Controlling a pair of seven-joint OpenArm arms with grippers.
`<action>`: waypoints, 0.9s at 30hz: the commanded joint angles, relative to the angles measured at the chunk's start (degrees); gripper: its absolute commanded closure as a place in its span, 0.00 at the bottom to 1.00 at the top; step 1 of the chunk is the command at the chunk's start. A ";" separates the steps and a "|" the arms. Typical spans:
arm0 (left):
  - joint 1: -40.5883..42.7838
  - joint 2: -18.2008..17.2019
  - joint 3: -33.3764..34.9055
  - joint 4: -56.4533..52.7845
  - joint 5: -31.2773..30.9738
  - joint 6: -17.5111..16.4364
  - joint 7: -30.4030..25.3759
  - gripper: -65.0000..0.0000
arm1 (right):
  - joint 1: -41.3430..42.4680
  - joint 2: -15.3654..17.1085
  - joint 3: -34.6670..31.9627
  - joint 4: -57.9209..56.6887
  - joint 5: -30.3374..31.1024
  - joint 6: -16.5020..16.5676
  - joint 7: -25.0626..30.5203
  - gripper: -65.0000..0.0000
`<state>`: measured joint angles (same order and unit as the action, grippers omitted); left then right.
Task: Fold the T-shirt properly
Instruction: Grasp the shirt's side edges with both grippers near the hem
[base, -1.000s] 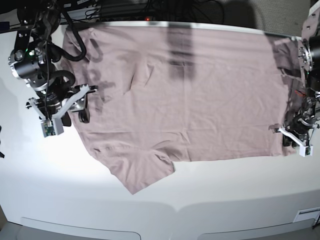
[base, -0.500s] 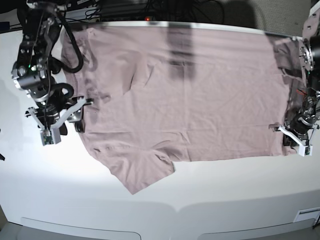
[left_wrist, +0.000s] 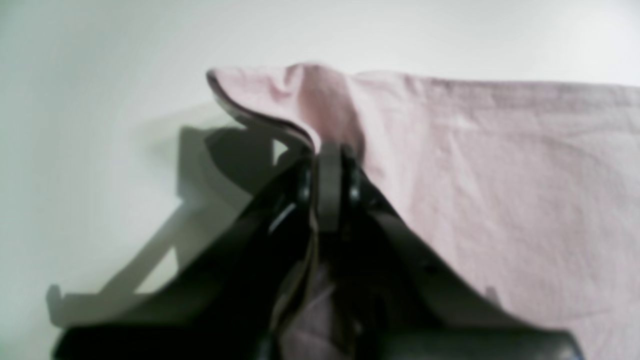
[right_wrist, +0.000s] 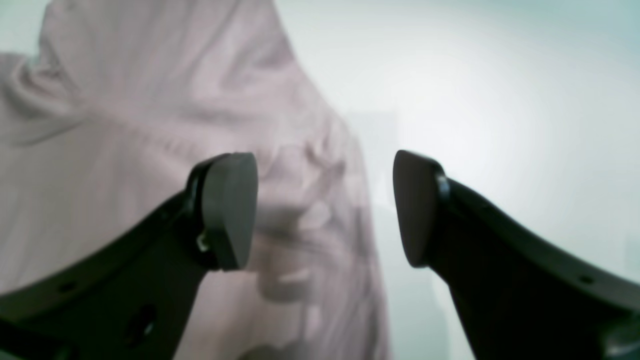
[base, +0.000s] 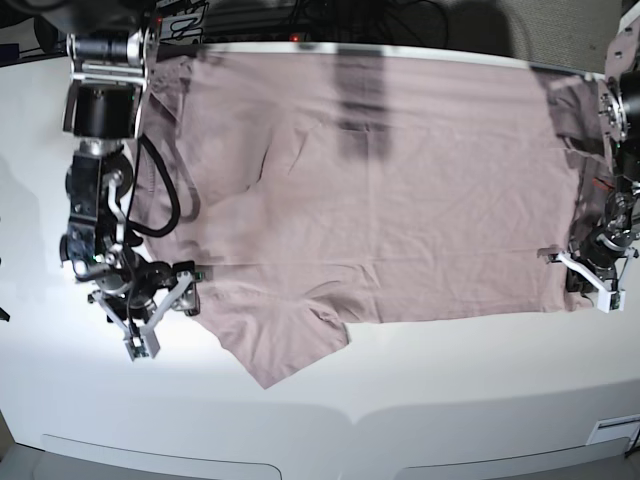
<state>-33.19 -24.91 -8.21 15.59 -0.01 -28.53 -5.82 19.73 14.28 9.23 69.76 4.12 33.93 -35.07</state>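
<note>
T-shirt (base: 380, 190) lies spread flat across the white table (base: 450, 390); left gripper (left_wrist: 327, 165) pinched tight on its hem corner; right gripper (right_wrist: 325, 207) gaping wide, empty, over the sleeve edge; risk: a one-sided pull skews the thin cloth, bunching the fold.

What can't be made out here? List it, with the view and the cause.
- Base view: the shirt's upper corner, behind the right arm.
- Left wrist view: the pinched hem inside the shut left gripper, hidden by its jaws.
- Right wrist view: cloth folds under the open right gripper, blurred.
</note>
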 joint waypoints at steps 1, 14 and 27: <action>-1.27 -1.01 -0.04 0.57 -0.02 -0.24 -0.22 1.00 | 3.13 0.66 -0.17 -1.07 -1.05 0.15 2.14 0.35; -1.27 -1.01 -0.04 0.57 -0.02 -0.26 0.20 1.00 | 20.00 1.31 -0.55 -29.33 -2.71 -6.93 -1.90 0.35; -1.25 -1.01 -0.04 0.57 -0.02 -0.26 0.20 1.00 | 20.11 1.62 -0.55 -37.64 0.74 2.05 -3.78 0.35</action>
<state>-33.19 -24.93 -8.21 15.62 -0.01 -28.60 -5.63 38.24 15.57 8.62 31.68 4.08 35.44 -38.28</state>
